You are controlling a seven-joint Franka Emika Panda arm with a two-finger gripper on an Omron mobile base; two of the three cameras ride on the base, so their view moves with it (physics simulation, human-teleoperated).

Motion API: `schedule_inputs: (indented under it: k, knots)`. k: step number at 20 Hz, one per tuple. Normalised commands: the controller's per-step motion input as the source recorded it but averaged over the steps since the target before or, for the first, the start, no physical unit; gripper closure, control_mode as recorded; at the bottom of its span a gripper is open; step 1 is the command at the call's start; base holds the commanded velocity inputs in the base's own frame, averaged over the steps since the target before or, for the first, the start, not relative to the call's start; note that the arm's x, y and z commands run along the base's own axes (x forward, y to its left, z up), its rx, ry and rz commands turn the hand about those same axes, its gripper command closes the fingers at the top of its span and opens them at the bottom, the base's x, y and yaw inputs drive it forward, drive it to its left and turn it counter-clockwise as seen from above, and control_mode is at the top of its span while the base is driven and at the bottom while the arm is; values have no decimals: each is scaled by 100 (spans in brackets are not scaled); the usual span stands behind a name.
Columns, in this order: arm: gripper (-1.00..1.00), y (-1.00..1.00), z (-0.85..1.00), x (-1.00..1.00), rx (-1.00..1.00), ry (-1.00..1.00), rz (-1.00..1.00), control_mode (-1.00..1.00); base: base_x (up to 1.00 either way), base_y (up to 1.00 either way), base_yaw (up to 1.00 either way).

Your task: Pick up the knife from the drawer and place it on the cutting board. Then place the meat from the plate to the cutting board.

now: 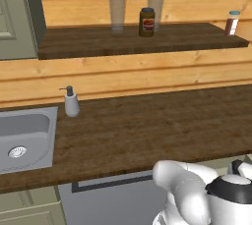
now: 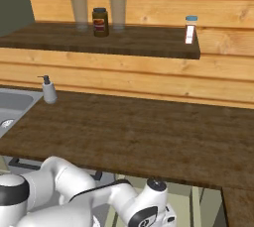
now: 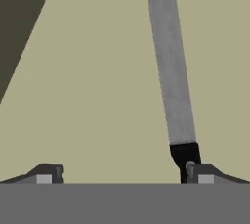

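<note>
- The slim kitchen knife (image 3: 170, 61), grey-silver blade and black handle, lies on the pale beige floor of the drawer (image 3: 97, 96), seen through my hand view; its blade runs away from me toward the top of that view, and the black handle end sits right at my one fingertip.
- My gripper (image 3: 124, 174) hangs just over the knife with the jaws spread wide and nothing between them; one dark fingertip (image 3: 46, 174) stands well off to the side of the knife, the other (image 3: 202, 174) overlaps the handle end, though I cannot tell whether it touches.
- A dark shadowed band (image 3: 19, 17) crosses the corner of the hand view beside the drawer floor.
- In the base views my white arm bends down below the front edge of the dark brown wooden countertop (image 1: 147, 130).
- On that countertop a small white soap dispenser (image 1: 71, 102) stands just beside the grey steel sink (image 1: 27, 140).
- Above, on the dark wooden wall shelf (image 1: 138, 42), stand two clear drinking glasses (image 1: 117, 16), a dark jar with a red-and-yellow label (image 1: 146, 22) between them, and, well apart near the shelf's end, a small shaker with a pale blue cap (image 1: 232, 22).
</note>
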Motion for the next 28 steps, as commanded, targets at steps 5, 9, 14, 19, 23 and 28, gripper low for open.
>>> schedule_inputs:
  k: [5,9,14,19,23,28]
  knots:
    - [-100,-51,0,26,1,2,0,-100,0,0,0]
    - [-100,-83,-4,-2,7,0,8,-100,0,0,0]
    - [-100,-48,-27,-22,8,0,15,-100,0,0,0]
    - [-100,-3,-22,-51,8,0,23,-100,0,0,0]
    - [-100,0,-2,-58,8,-3,20,-100,0,0,0]
    - [-100,5,0,-50,6,-5,4,-100,0,0,0]
